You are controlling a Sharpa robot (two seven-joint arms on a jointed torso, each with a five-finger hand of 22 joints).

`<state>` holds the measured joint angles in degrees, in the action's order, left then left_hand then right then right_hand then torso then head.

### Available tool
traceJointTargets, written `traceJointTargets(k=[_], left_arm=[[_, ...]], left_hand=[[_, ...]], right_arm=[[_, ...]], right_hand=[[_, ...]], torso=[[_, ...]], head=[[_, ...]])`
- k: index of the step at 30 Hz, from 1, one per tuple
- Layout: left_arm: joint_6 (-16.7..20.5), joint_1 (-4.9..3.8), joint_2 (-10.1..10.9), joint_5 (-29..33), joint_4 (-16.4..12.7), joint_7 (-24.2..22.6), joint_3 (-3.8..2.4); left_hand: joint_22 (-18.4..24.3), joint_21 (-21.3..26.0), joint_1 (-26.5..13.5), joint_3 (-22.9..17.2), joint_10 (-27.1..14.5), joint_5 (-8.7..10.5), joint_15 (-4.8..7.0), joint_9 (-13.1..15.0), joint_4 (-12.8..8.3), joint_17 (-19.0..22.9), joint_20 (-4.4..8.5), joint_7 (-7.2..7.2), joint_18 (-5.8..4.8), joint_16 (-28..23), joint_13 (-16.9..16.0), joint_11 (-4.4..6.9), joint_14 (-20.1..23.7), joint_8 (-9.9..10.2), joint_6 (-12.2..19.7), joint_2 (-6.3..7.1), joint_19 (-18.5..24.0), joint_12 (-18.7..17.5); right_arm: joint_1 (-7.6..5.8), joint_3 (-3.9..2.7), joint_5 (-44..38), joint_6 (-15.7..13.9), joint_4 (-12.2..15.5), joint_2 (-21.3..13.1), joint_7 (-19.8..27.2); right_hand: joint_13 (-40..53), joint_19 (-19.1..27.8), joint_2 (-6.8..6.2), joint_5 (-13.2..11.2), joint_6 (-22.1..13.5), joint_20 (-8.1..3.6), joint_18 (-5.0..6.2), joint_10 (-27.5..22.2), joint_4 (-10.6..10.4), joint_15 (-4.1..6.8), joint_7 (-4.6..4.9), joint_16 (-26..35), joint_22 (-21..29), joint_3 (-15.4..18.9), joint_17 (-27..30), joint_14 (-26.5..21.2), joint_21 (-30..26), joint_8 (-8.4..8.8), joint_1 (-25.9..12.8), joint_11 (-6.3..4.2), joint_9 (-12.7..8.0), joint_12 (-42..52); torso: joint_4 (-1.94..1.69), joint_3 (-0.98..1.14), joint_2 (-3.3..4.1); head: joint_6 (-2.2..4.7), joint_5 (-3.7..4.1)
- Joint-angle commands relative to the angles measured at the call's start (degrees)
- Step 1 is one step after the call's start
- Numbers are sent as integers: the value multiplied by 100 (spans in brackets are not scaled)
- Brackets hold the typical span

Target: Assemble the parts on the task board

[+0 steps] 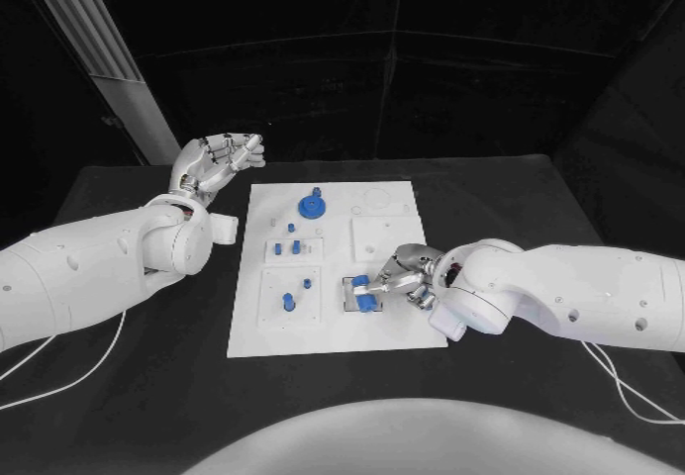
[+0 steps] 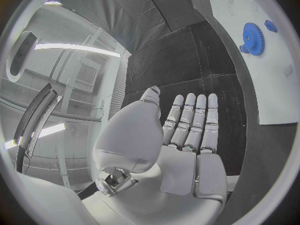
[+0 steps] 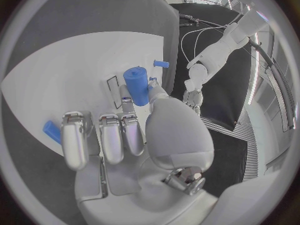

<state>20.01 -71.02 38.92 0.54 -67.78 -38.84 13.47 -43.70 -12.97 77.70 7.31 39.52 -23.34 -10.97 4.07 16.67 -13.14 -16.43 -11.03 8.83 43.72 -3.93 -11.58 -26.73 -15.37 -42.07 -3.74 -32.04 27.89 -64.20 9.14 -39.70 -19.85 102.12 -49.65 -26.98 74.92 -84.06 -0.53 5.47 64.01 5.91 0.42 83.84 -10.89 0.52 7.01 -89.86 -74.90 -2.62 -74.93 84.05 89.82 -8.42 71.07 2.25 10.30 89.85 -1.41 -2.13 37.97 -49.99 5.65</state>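
The black table (image 1: pixel 157 396) is carrying the white rectangular task board (image 1: pixel 385 332) at its middle. The right hand (image 1: pixel 400 279) is resting over the board's near right section, pinching a blue cylindrical part (image 3: pixel 137 85) between thumb and fingers. The left hand (image 1: pixel 214 163) is hovering off the board's far left corner, fingers spread and holding nothing. A blue toothed gear (image 1: pixel 312 207) is sitting on the board's far section, with small blue pegs (image 1: pixel 287 247) standing nearer.

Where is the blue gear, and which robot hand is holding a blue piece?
Blue gear (image 1: pixel 313 207), head view, on its round face.
Right robot hand (image 1: pixel 400 278), head view, middle of the hand.
Blue piece (image 3: pixel 136 85), right wrist view, on its side.
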Motion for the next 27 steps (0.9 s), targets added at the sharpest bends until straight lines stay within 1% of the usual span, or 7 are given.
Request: traceJointTargets(k=[1, 14, 17, 27], left_arm=[[-66, -8, 4, -4, -10, -770, -3], [-72, -7, 1, -4, -11, -769, -3], [-71, -7, 1, -4, -9, -767, -3], [-74, -6, 1, -4, -11, -767, -3]], left_hand=[[5, 34, -1, 37, -45, -33, 1, -9, 6, 6, -2, -270, 16, 20, 5, -6, 49, -27, 55, -63, -32, 32], [7, 35, 1, 43, -51, -40, 0, -10, 4, 20, -2, -270, 15, 32, 6, -6, 54, -34, 61, -69, -30, 44], [7, 35, 1, 43, -51, -40, 0, -10, 4, 20, -2, -270, 15, 32, 6, -6, 54, -34, 61, -69, -30, 44], [8, 36, 3, 45, -54, -43, 0, -10, 4, 25, -2, -270, 14, 36, 6, -6, 55, -37, 63, -71, -29, 48]], right_arm=[[-8, -2, -94, 36, -2, 19, -38], [-8, -2, -193, 9, -25, 79, -80], [-8, -2, -244, -11, -34, 91, -107], [-7, -2, -364, -45, -40, 121, -169]], right_hand=[[1508, -594, 8, -74, 140, -43, -42, 616, -14, 31, -99, -14, -1510, 61, -1507, 595, 18, 38, -86, 8, 13, 15], [1508, -594, -1, -143, 196, -50, -42, 616, -64, 40, -115, -14, -1510, 173, -1507, 595, 18, 38, -137, -4, 36, 15], [1508, -594, 0, -160, 203, -53, -42, 616, -86, 45, -117, -14, -1510, 213, -1507, 595, 18, 42, -159, -8, 43, 15], [1508, -594, -18, -263, 243, -76, -42, 616, -278, 70, -134, -14, -1510, 537, -1507, 595, 18, 60, -317, -27, 104, 15]], torso=[[-1, 0, 2], [-5, 0, 0], [1, 1, -4], [-1, -2, 2]], head=[[-1, -7], [-1, -5], [-1, -9], [-1, -7]])
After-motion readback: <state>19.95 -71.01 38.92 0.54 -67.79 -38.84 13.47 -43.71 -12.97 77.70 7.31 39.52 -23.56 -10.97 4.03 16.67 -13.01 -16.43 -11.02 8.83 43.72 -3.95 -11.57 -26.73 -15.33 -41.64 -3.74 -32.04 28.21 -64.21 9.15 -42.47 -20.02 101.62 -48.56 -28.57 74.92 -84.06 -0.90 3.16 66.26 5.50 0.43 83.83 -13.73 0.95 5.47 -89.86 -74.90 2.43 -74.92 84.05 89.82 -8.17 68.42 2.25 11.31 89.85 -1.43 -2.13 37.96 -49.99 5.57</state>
